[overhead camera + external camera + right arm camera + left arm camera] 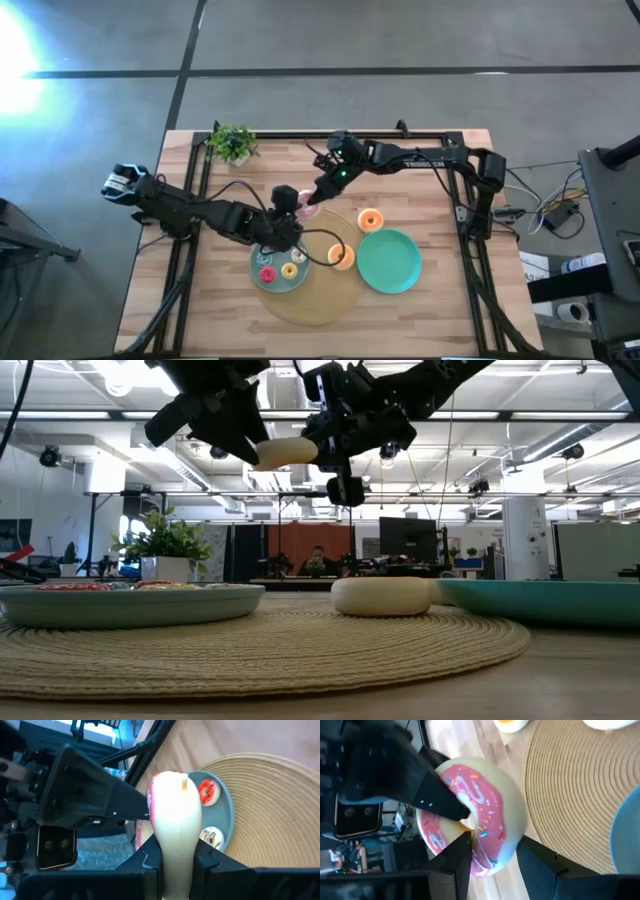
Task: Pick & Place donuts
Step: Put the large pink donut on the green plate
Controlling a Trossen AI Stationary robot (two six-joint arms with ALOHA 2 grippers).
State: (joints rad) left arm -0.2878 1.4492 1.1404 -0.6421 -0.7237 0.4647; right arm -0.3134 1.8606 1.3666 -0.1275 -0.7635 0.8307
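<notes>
A pink-iced donut [306, 206] with a cream underside hangs in the air between my two grippers, above the table's far middle. My left gripper [291, 203] reaches it from the table's left and my right gripper [319, 193] from the far right; the right is shut on it, the left part open around it. The low view shows this donut [285, 452] edge-on, well above the mat. Two orange donuts [370, 218] [342, 256] lie flat, one on the woven mat and one on the bare wood just beyond it. A red donut [267, 273] and a yellow donut [290, 268] lie in the grey-blue plate [262, 285]. My left gripper is around the pink donut's ring: one finger [456, 854] reaches to the hole [468, 824], the other [537, 860] stands at the outer rim [516, 840]. The donut is lifted clear. My right gripper pinches the same donut across its thickness, one finger [150, 862] on the iced side and one [206, 862] on the cream underside [175, 830]. In the left wrist view its finger [437, 795] lies over the icing, tip at the hole.
A round woven mat [322, 300] covers the table's middle, bearing the grey-blue plate, with a green plate [390, 262] beside the mat's right edge. A small leafy plant [232, 143] stands at the far left corner. Black frame rails run along the table's left, right and far edges.
</notes>
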